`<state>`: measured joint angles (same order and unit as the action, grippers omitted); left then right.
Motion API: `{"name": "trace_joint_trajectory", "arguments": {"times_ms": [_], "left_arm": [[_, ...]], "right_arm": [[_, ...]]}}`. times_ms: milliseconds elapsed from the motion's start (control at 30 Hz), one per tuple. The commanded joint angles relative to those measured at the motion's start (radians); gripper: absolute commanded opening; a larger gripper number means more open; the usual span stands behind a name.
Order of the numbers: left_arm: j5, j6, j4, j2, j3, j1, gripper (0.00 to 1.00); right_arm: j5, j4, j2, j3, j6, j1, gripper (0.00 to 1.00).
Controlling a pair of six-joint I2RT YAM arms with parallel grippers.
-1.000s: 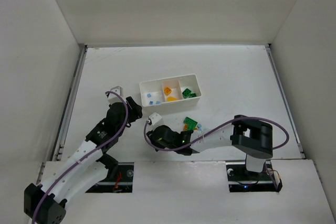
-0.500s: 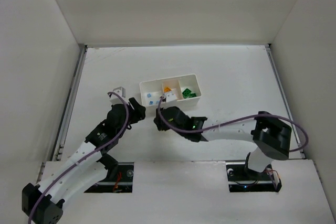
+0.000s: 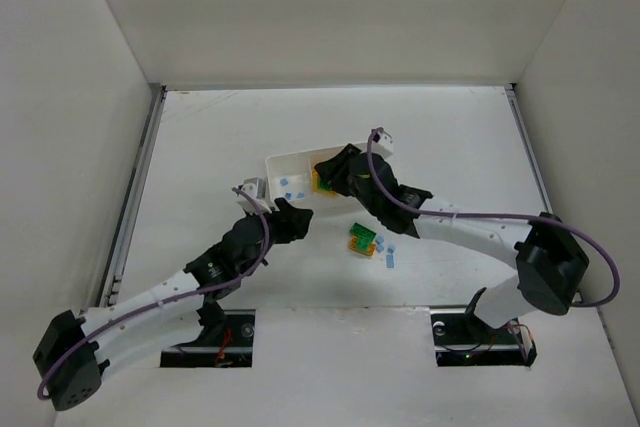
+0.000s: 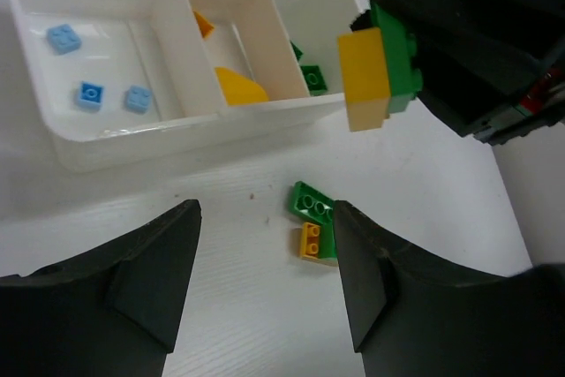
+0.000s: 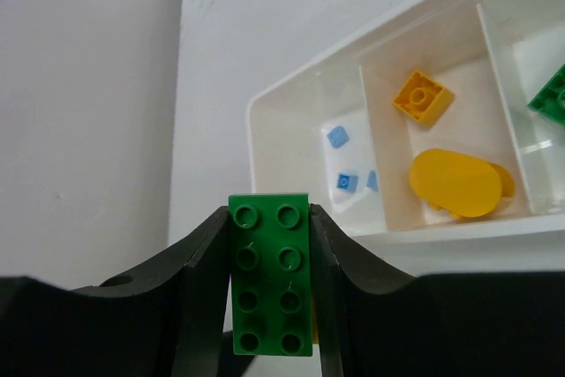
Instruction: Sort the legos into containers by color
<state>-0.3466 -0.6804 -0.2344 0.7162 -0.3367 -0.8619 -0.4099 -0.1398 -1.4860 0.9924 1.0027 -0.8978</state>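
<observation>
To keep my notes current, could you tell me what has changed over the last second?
The right gripper, shut on a green brick, swung from beside the loose legos out over the tray. The left gripper, open, shifted right toward those legos. Tray and loose legos stayed put.

No text, label, brand, number or sign can be read in any view. Stud tops of the green brick (image 5: 269,275) carry no mark clear enough to make out. The tray (image 4: 199,119) has plain white walls.
</observation>
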Motion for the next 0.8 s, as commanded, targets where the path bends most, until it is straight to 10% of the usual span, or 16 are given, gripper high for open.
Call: {"name": "trace_joint_trajectory", "arguments": {"times_ms": [0,767], "left_arm": [[-0.081,-0.001,-0.288,0.046,0.028,-0.056,0.6],[-0.39,0.206,-0.847,0.397,0.021,-0.239,0.5]], "right_arm": [[0.016,-0.017,-0.01,0.074,0.157,-0.006,0.19],[0.033,-0.049,0.059,-0.008,0.372,-0.025,0.17]]}}
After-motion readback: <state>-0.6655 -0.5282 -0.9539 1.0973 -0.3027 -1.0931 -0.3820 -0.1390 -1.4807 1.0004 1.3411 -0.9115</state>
